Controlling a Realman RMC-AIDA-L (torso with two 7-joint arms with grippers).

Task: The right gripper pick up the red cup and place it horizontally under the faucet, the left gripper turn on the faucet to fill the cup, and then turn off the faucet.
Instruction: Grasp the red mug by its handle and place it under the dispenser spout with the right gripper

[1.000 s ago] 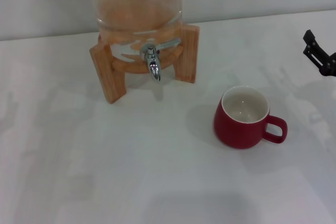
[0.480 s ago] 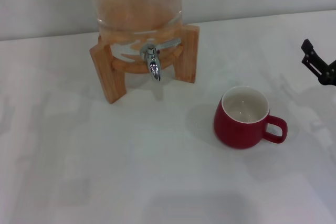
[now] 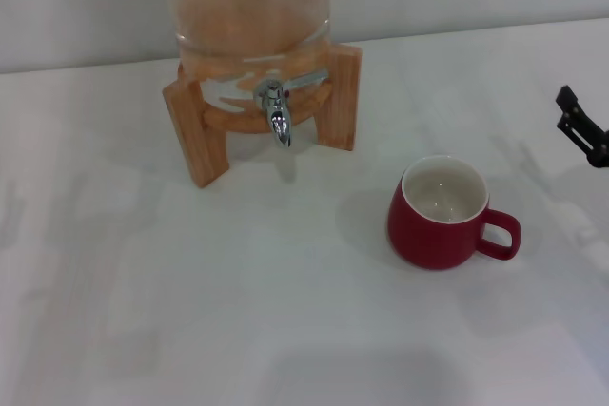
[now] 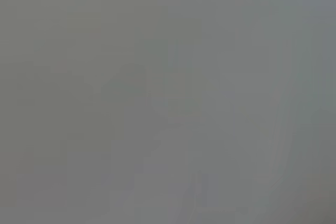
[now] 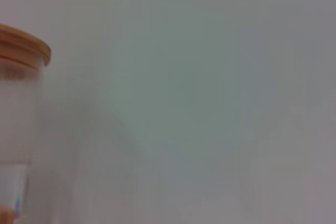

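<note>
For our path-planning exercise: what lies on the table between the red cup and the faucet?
Nothing: in the head view, only bare white table separates the red cup from the faucet.

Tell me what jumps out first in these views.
The red cup stands upright right of centre on the white table, handle toward the robot's right, nothing in it. Behind it to the left, the faucet pokes from a glass dispenser on a wooden stand. The right gripper peeks in at the right edge.
</note>
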